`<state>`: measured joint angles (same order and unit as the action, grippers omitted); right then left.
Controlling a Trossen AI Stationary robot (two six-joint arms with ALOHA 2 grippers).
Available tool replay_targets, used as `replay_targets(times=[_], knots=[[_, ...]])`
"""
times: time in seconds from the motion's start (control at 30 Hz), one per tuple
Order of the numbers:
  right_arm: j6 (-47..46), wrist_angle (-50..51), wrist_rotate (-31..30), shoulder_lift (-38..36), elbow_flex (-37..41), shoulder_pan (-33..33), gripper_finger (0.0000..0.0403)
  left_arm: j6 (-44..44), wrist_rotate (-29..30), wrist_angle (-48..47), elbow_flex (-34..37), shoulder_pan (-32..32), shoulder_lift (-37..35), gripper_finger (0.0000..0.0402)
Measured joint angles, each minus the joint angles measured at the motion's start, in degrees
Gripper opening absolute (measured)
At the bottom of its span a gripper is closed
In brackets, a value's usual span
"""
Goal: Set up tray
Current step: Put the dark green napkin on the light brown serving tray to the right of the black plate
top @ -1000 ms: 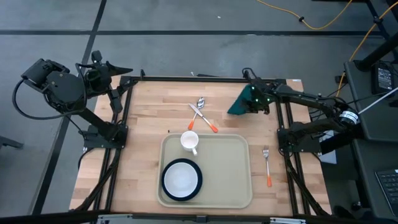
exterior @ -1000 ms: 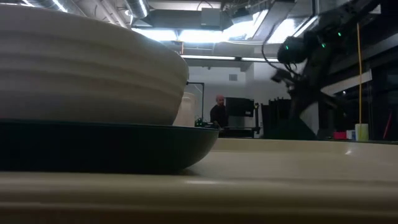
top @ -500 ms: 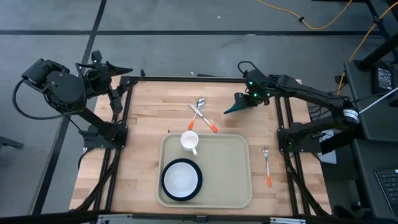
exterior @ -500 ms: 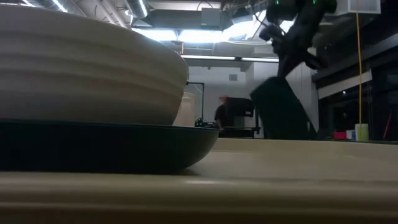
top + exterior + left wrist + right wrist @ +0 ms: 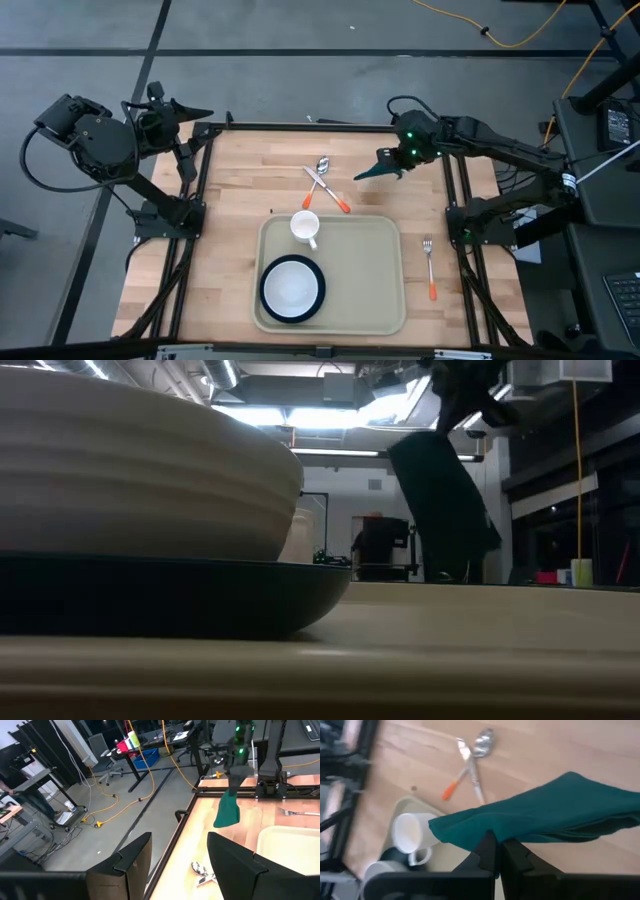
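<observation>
Tray (image 5: 368, 275), large cream rectangular plastic with rounded corners and raised rim, lies flat on the light wooden slatted worktop (image 5: 240, 190), at the near middle of it. On the tray: a white ceramic mug (image 5: 306, 228) in the far left corner, handle toward the tray's middle; a dark-rimmed round plate carrying a white bowl (image 5: 292, 288) in the near left corner. Right half of the tray is bare.

Just beyond the tray's far edge, on the worktop: a steel spoon (image 5: 319, 172) and a steel knife with an orange handle (image 5: 330, 190), crossed over each other, the orange tip near the tray rim. Right of the tray, apart from it: a steel fork with an orange handle (image 5: 429, 264), lying parallel to the tray's short side.

Beyond the tray's far right corner, right gripper (image 5: 400, 160) is raised above the worktop, fingers (image 5: 490, 852) pinched tight on a dark green cloth napkin (image 5: 379, 170). Napkin hangs off the fingers, clear of the wood; the low view shows it dangling in the air.

Left gripper (image 5: 185, 111) sits well off from the tray, at the worktop's far left corner, fingers (image 5: 132, 857) spread apart and holding nothing.
</observation>
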<state>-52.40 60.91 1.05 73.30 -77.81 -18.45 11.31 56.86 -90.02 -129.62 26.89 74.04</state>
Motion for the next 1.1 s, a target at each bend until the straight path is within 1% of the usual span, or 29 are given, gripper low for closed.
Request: replay_targets(times=[0.23, 0.4, 0.8, 1.0, 1.1], knots=[[-1.6, -0.3, -2.2, 0.0, -3.7, 6.5, 0.0007, 0.0, 0.0, 0.0, 0.0, 0.0, 0.0, 0.0187], [-4.2, -0.4, -5.5, 0.0, -5.5, 11.8, 0.0007, 0.0, 0.0, 0.0, 0.0, 0.0, 0.0, 0.0187], [-9.0, -1.9, -12.6, 0.9, -5.6, 26.4, 0.0007, 0.2, 0.6, 0.0, 0.0, 0.0, 0.0, 0.0187], [-11.8, -2.0, -15.8, 3.3, -5.6, 33.4, 0.0007, 3.5, 2.4, 0.0, 0.0, 0.0, -0.1, 0.0187], [-12.0, -2.1, -16.1, 5.2, -5.6, 35.6, 0.0007, 4.5, 2.4, 0.0, 0.0, 0.0, -0.1, 0.0187]])
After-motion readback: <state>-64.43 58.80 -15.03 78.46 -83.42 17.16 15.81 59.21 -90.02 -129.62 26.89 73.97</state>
